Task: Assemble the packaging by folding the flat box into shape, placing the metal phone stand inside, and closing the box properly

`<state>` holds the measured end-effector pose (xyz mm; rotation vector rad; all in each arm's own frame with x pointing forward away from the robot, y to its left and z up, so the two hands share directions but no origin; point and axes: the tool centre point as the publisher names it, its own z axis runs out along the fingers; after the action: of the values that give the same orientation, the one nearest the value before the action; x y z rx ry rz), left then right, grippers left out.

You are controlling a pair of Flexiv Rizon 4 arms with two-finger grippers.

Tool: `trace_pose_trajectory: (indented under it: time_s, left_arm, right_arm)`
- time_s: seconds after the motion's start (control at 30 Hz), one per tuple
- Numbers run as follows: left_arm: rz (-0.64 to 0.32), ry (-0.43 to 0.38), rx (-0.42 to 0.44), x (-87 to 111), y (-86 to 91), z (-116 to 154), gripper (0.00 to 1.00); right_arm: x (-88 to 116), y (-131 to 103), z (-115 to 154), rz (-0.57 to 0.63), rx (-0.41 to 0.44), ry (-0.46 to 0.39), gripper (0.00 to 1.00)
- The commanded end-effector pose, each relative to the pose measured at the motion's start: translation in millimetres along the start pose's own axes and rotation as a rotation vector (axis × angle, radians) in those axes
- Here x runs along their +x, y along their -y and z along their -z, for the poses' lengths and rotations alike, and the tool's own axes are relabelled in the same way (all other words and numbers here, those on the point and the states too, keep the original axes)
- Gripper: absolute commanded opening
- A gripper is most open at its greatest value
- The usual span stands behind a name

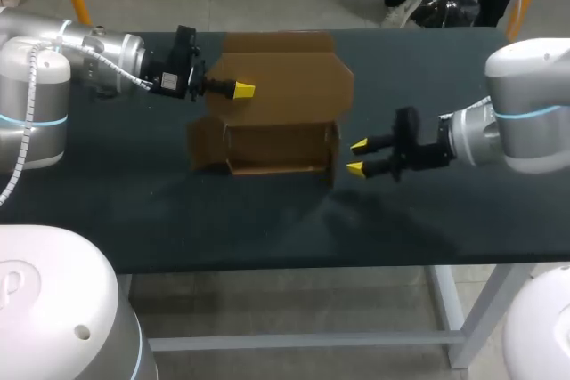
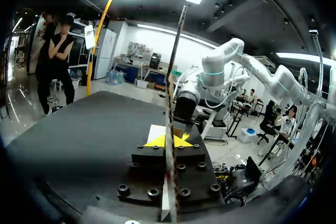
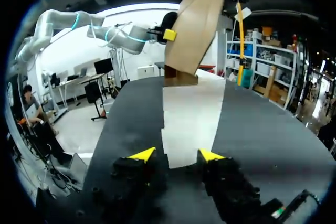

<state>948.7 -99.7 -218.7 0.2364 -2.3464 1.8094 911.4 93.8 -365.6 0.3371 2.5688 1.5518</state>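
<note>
1. Head view: the half-folded box [image 1: 280, 126] sits mid-desk [image 1: 267, 229]. Your left tool [image 1: 240, 89] comes in at the box's 10 o'clock, at the edge of the raised panel [image 1: 294, 77]. I judge it keeps that panel up so the walls below can be shaped. Your right tool [image 1: 359, 157] hangs released at the box's 4 o'clock, just beside the side wall and apart from it. The phone stand shows nowhere on the desk.

2. Left wrist view: your left tool [image 2: 169, 141] is clenched on the panel's thin edge [image 2: 175, 66], which rises from between its fingers toward 12 o'clock. That edge splits your sight straight ahead.

3. Right wrist view: your right tool [image 3: 176, 155] has its fingers spread and grips nothing. The box's pale side wall stands upright ahead of its tips, at 12 o'clock. The panel there stands tilted, pinched at its 9 o'clock edge by the left tool [image 3: 169, 34]. Going straight in, you meet that wall first.
</note>
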Motion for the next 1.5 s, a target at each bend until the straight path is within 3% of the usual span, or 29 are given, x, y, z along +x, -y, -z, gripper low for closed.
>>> trace_pose_trajectory:
  time_s: [0.03, 0.5, 0.67, 1.03, 1.5]
  left_arm:
    - [0.001, -0.003, -0.002, -1.0, -2.5, -0.9, 0.0]
    - [0.001, -0.003, -0.002, -1.0, -2.5, -0.9, 0.0]
    - [0.001, -0.003, -0.002, -1.0, -2.5, -0.9, 0.0]
    - [0.001, -0.003, -0.002, -1.0, -2.5, -0.9, 0.0]
    - [0.001, -0.003, -0.002, -1.0, -2.5, -0.9, 0.0]
  right_arm:
    - [-4.1, -1.9, -10.4, -0.003, -0.01, -0.012, 0.54]
    - [0.1, -10.7, -28.6, -0.005, -0.012, -0.008, 0.55]
    - [3.4, -8.2, -21.2, -0.014, -0.003, 0.007, 0.53]
    - [9.6, -4.2, -4.2, -0.015, 0.001, 0.003, 0.58]
    - [-11.3, -4.3, -3.0, 0.02, -0.015, -0.069, 0.64]
